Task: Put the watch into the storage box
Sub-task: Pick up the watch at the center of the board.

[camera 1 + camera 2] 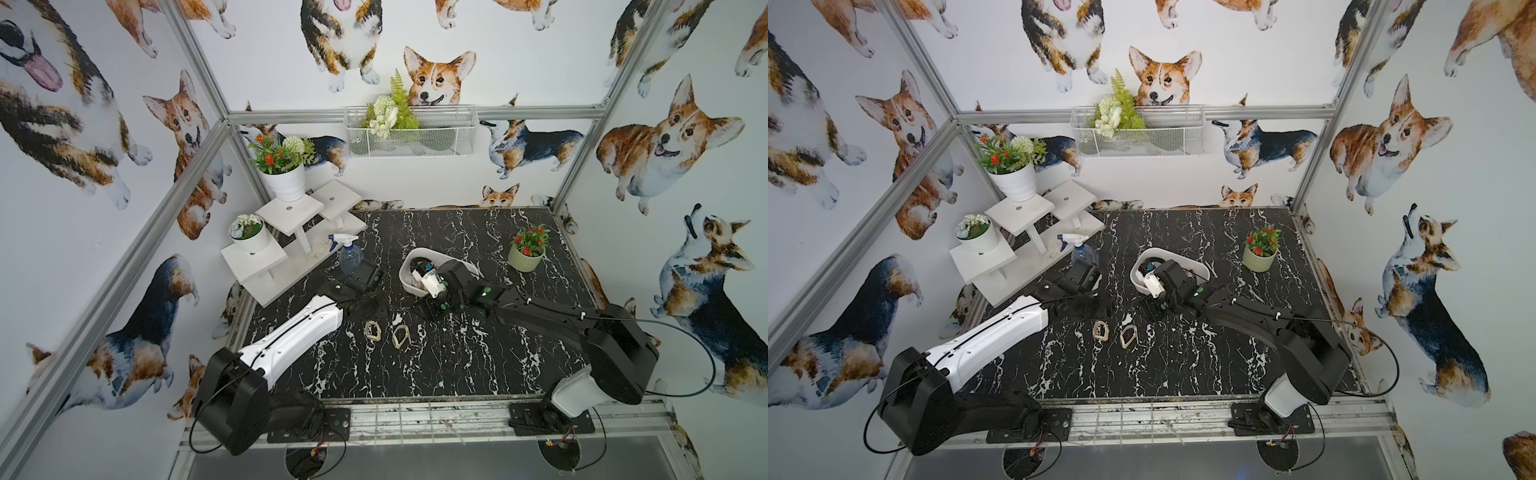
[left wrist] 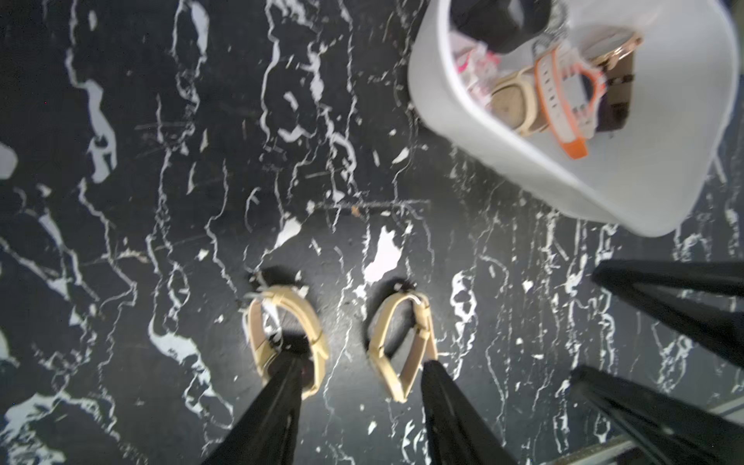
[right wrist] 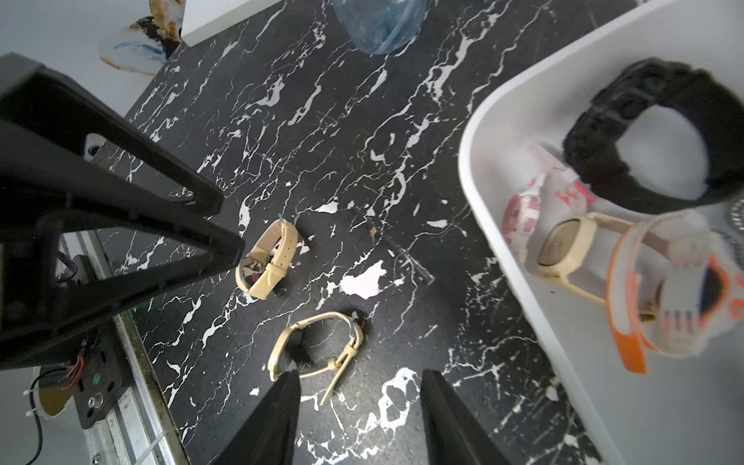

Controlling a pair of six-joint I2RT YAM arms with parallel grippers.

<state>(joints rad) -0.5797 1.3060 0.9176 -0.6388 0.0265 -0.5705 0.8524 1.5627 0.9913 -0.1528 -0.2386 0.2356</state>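
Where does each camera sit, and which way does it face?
Top views: paired eyes high over the arm bases, facing down at the table; left arm, right arm show.
Left wrist: faces down past the open left hand at two beige watches.
Right wrist: faces down past the open right hand at the storage box.
Both wrist views share watches and box.

No legible text, brand, number or sign on anything.

The left arm (image 1: 297,332), at 8 o'clock in both top views, has a white shell over black joints; the right arm (image 1: 540,316), at 4 o'clock, is black with green dots (image 1: 444,306); black cables (image 1: 714,365) loop off both; the left gripper (image 2: 364,360) and right gripper (image 3: 362,372) have black tapered fingers (image 2: 282,402).
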